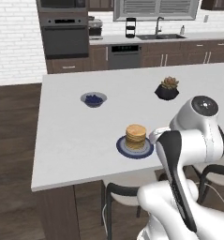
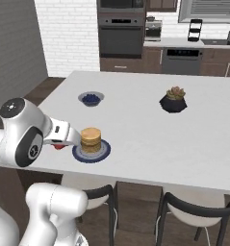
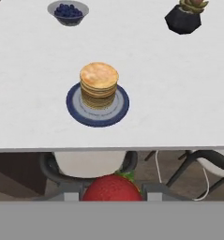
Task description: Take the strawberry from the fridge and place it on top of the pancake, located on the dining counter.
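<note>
You have the pancake [image 3: 99, 84] on its plate [image 3: 97, 116] on the dining counter [image 1: 71, 126], near the front edge. Behind it and to the left sits a bowl [image 1: 93, 99]; behind it and to the right stands a potted plant [image 1: 167, 89], well apart from the bowl. The gripper [image 3: 112, 193] hangs before the counter's front edge, off the slab, with the strawberry [image 3: 112, 187] between its fingers. Chairs [image 2: 188, 216] stand under that edge. Beyond the counter, along the back wall, an oven [image 1: 64, 35] is left, a dishwasher [image 1: 124, 56] middle and a sink [image 1: 160, 36] right.
</note>
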### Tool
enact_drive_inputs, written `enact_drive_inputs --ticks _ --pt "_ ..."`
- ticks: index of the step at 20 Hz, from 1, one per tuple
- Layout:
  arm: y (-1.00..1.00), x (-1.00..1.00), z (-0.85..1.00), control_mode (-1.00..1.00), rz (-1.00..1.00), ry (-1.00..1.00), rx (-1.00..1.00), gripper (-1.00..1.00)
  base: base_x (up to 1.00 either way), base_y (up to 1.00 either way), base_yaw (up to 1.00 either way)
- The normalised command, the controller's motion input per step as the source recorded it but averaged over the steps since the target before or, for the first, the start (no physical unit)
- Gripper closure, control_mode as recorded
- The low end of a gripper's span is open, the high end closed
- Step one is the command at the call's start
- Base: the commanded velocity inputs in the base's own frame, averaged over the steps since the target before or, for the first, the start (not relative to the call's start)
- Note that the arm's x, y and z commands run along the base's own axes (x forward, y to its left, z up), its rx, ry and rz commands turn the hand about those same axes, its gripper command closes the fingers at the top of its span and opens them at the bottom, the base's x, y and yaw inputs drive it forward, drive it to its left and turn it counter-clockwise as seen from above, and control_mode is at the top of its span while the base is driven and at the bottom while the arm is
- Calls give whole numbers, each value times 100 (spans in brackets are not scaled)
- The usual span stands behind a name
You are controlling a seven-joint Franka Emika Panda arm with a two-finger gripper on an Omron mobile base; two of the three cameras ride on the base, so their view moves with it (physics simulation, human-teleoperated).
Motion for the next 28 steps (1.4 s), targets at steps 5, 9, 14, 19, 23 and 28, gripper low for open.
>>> enact_drive_inputs --ticks 5,9,14,19,23,28 --pt "6 32 0 -100 1 0 0 100 0 0 0" --pt "2 100 0 -100 13 6 0 100 0 0 0" --pt "4 100 0 -100 15 16 0 100 0 0 0" --pt "0 100 -3 -100 6 30 0 100 0 0 0" --pt "0 100 -40 -100 0 18 6 100 0 0 0" --pt "0 98 -64 -100 0 5 0 100 0 0 0"
